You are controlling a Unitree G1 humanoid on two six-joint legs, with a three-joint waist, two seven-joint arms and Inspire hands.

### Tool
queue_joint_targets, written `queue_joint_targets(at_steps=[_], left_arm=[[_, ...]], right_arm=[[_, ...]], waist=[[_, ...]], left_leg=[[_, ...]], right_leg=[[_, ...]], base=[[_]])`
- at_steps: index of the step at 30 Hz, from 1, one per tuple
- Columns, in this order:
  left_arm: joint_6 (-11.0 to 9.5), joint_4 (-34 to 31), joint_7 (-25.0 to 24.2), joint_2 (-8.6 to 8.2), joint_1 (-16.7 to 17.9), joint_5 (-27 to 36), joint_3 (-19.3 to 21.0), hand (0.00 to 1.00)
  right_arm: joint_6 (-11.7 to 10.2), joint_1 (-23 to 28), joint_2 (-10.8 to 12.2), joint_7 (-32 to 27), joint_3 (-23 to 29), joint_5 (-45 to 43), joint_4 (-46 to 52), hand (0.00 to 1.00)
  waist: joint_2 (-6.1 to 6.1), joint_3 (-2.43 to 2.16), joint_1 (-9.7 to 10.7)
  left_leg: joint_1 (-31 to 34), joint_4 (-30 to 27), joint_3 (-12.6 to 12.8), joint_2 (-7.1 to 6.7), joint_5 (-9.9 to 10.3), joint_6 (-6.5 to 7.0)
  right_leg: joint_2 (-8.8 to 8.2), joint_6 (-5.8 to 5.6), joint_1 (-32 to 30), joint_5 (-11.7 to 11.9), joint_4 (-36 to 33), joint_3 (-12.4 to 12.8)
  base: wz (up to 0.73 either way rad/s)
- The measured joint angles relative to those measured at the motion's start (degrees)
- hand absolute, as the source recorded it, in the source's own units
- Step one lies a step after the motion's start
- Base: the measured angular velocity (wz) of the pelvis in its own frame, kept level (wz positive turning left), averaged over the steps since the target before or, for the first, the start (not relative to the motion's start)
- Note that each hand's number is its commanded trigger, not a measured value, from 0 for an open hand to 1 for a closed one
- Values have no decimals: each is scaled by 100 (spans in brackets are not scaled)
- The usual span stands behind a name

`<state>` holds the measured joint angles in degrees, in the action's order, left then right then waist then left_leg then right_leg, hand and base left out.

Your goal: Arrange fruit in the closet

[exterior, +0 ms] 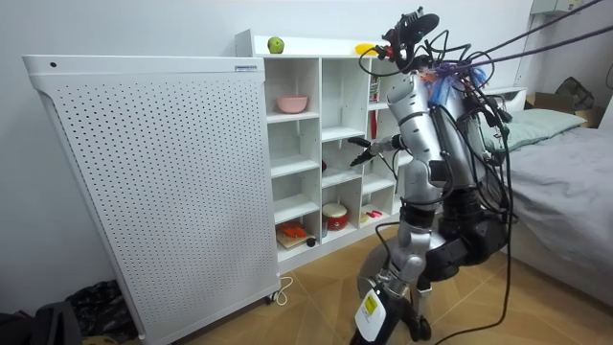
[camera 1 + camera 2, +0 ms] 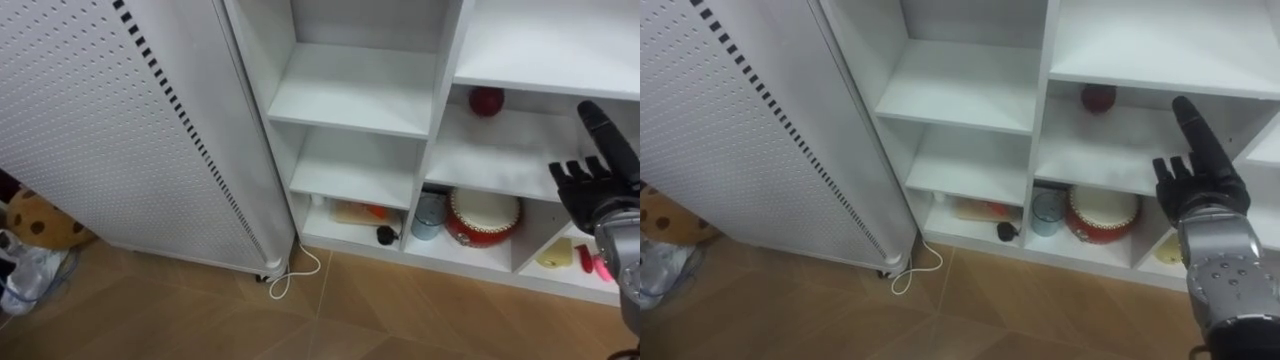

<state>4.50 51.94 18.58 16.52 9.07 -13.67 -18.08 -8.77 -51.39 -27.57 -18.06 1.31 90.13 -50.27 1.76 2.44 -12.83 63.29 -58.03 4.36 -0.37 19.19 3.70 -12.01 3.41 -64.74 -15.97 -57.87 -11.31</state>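
While reaching at the closet (image 2: 1045, 120), holds the right hand (image 2: 1200, 190) empty, fingers (image 2: 1192, 125) straight. Finds the red fruit (image 2: 1099, 97) up-left of that hand, deep on its shelf (image 2: 1110, 150), maybe to stop rolling off.

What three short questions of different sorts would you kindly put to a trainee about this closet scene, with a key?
1. True or false: the right hand grips the red fruit.
2. Where does the green fruit lie? A) on top of the closet; B) on the floor; C) in a bowl.
3. On which side of the red-and-white pot does the bluish cup stand?
Key: 1 false, the open hand holds nothing; 2 A; 3 its left.
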Motion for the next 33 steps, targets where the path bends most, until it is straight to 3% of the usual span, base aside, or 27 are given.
queue_joint_targets(at_steps=[11,16,25,28,31,33], left_arm=[[-105,5,-18,-1,100,4,-11,0],[-65,-7,-119,-3,184,46,-5,0],[22,258,-578,-2,131,53,3,0],[48,521,-684,-3,-76,51,23,0],[-11,807,-707,-31,-315,7,271,0],[-35,827,-696,-49,-330,-1,524,0]], right_arm=[[4,2,0,65,-2,5,-64,0],[14,166,-13,466,-8,41,-556,0],[444,1190,2,1585,-249,-88,-1611,0],[542,1646,7,1847,-276,-260,-1881,0],[638,2146,77,2086,-273,-566,-2203,0],[692,2497,165,2207,-211,-866,-2272,0]], waist=[[-8,2,-33],[-28,12,-174],[-17,31,-171],[-25,40,-100],[-36,46,-62],[-48,41,126]], left_leg=[[-188,1,-1,-21,8,1],[-627,126,21,60,79,-37],[-1737,1085,24,97,-71,-102],[-2165,1520,-17,61,-172,-89],[-2662,1905,-77,66,-217,-121],[-3062,2289,-129,82,-289,-120]], right_leg=[[25,-37,185,-6,28,12],[68,-48,606,-22,173,15],[243,-149,1704,149,1151,-30],[249,-135,2158,234,1548,-151],[361,-149,2739,304,2030,-265],[434,-204,3174,375,2422,-328]], base=[[-1],[-7],[-4],[8],[6],[14]])
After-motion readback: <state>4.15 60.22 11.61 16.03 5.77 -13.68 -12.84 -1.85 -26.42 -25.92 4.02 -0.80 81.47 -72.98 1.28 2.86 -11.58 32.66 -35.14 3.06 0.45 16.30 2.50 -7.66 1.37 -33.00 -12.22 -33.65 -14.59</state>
